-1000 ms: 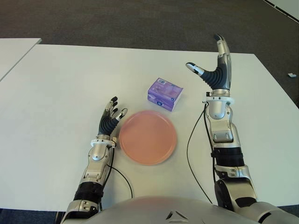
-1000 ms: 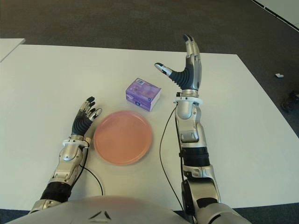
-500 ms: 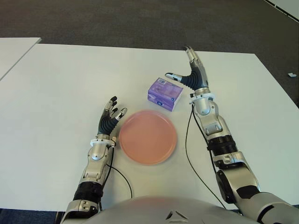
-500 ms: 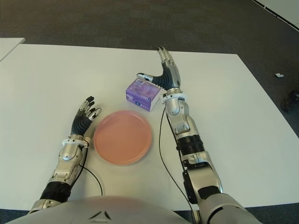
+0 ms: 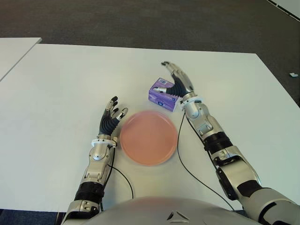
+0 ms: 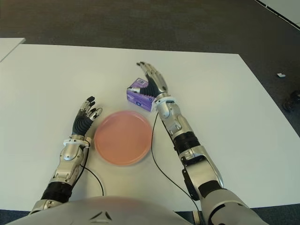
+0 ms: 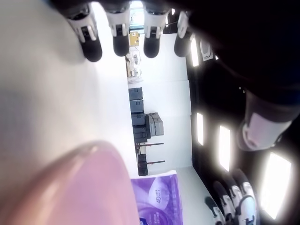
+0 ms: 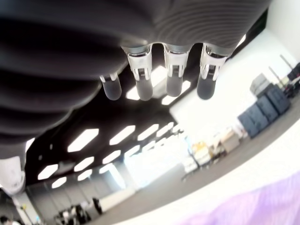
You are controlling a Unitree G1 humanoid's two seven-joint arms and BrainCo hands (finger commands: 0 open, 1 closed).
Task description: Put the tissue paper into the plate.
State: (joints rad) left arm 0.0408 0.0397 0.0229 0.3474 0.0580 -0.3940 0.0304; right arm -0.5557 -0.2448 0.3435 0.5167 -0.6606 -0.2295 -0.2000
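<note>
a pink plate (image 5: 148, 138) sits near the middle of the white table (image 5: 56, 89), a little toward its near edge, with nothing lying between it and the purple tissue pack (image 5: 161, 93) just beyond its far rim. a black cable (image 5: 185, 164) trails across the table on the plate's right. the tissue pack lies flat, its long axis running roughly from the table's left side to its right, slightly skewed. the right hand (image 5: 177, 84) is over the pack's right end with fingers spread and extended, not closed on it. the left hand (image 5: 111, 118) shows just left of the plate, fingers loosely open, holding nothing.
</note>
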